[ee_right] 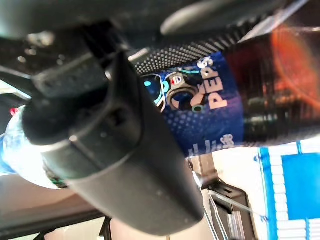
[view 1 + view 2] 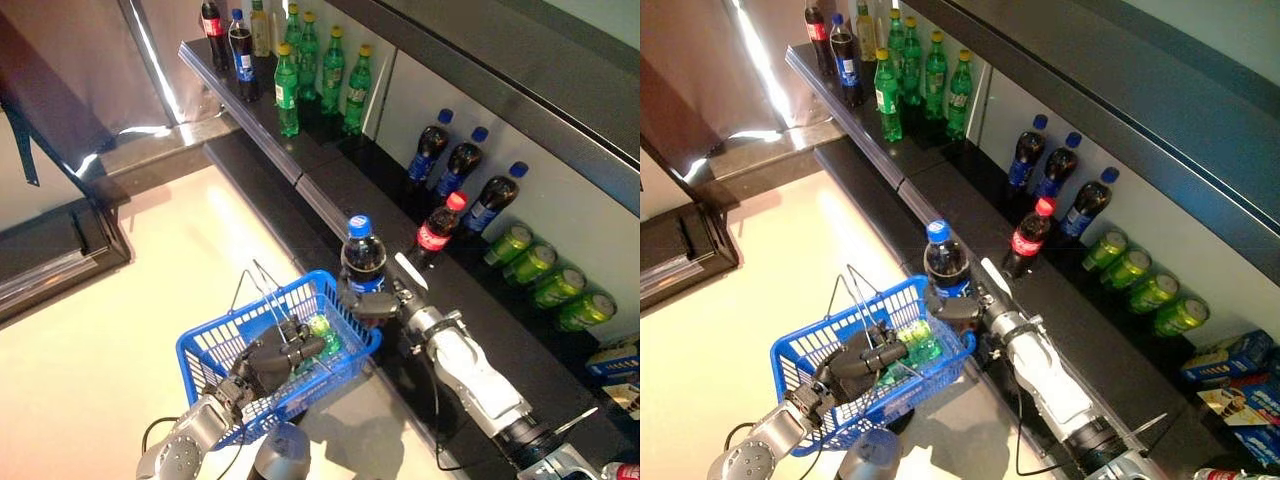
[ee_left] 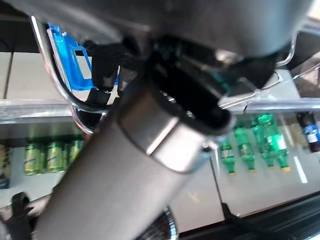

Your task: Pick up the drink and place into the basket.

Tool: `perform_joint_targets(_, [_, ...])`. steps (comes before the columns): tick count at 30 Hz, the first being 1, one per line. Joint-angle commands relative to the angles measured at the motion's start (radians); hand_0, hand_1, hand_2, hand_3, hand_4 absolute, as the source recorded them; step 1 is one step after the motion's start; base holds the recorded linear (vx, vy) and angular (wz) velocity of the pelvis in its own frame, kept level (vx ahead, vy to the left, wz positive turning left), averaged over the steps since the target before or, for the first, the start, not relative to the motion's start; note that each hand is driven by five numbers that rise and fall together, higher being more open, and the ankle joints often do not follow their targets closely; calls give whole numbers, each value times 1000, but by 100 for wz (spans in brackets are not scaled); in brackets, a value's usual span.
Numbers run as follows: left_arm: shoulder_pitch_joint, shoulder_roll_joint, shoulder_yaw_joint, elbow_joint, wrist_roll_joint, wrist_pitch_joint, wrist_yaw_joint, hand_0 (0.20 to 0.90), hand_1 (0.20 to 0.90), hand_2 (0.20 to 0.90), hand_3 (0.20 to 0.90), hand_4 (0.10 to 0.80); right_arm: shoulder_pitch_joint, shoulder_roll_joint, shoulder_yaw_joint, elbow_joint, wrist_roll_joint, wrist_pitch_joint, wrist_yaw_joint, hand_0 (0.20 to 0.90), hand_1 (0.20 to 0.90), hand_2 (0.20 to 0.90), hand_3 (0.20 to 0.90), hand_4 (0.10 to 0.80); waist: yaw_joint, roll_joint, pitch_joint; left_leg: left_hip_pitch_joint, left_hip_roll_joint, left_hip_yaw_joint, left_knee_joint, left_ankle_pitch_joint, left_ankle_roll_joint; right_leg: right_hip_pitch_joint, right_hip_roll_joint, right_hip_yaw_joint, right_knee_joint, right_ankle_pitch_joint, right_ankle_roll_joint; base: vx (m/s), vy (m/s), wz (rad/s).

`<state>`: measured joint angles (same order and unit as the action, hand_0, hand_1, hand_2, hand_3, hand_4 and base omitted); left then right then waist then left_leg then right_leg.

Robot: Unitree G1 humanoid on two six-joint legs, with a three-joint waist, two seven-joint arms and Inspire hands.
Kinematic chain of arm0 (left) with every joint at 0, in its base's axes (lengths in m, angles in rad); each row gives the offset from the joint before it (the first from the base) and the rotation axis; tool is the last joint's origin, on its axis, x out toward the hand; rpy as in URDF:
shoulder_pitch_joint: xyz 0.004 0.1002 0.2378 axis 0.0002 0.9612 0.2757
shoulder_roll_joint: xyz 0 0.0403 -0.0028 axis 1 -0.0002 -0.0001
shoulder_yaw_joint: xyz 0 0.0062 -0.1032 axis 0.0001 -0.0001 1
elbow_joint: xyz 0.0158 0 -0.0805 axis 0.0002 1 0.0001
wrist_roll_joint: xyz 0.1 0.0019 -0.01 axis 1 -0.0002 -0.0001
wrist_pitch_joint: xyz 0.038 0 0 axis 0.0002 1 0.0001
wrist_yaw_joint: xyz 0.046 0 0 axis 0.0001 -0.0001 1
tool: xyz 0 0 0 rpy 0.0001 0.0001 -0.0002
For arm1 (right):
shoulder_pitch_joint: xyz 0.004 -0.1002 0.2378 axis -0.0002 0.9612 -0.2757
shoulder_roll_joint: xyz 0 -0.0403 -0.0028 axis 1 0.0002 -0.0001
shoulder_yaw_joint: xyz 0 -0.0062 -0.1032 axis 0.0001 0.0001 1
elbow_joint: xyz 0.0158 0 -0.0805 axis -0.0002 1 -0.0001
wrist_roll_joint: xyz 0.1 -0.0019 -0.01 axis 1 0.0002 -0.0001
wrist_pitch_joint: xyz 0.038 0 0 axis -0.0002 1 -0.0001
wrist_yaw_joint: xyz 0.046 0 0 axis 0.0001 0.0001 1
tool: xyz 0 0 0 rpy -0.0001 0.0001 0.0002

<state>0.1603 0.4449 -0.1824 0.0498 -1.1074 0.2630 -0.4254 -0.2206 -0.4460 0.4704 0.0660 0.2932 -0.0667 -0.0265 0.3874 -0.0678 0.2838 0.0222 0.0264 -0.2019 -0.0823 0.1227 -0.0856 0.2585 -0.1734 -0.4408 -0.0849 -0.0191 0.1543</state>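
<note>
Cola bottle [image 2: 363, 262] with a blue cap stands upright in the right hand [image 2: 372, 303], whose fingers are curled round its lower body, at the near-right rim of the blue basket [image 2: 215, 345]. The left hand [image 2: 272, 358] is closed on the basket's wire handle and holds it beside the shelf edge; a green bottle [image 2: 322, 331] already lies inside. Judged from this, the bottle's long axis is vertical and the opening lies just left and lower.

Bottle [image 2: 363, 262] just right of basket [image 2: 215, 350], before shelf [image 2: 330, 190].
</note>
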Motion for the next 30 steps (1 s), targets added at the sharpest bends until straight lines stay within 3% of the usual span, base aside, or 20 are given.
perform_joint_targets(1, [-180,-72,-46,-384,-194,-105,-314,300,300,300,200,100,-163,23,26,-103,1,-184,-27,300,300,300,200,100,9,22,-232,62,7,38,-5,-44,36,-57,27,-16,138,-15,-68,0,0,0])
perform_joint_targets(13, [-211,-62,-68,-450,-206,-98,-358,300,300,300,200,100,-194,37,77,-95,-43,-123,-35,300,300,300,200,100,27,12,-238,46,6,30,-5,-36,29,-54,26,-28,126,-8,-63,0,0,0])
perform_joint_targets(30, [-241,-46,-87,-541,-207,-76,-437,300,300,300,200,100,-172,58,148,154,-122,-22,-42,300,300,300,200,100,61,-3,-241,38,2,6,-5,-36,24,-43,20,-50,123,-9,-61,2,-1,1])
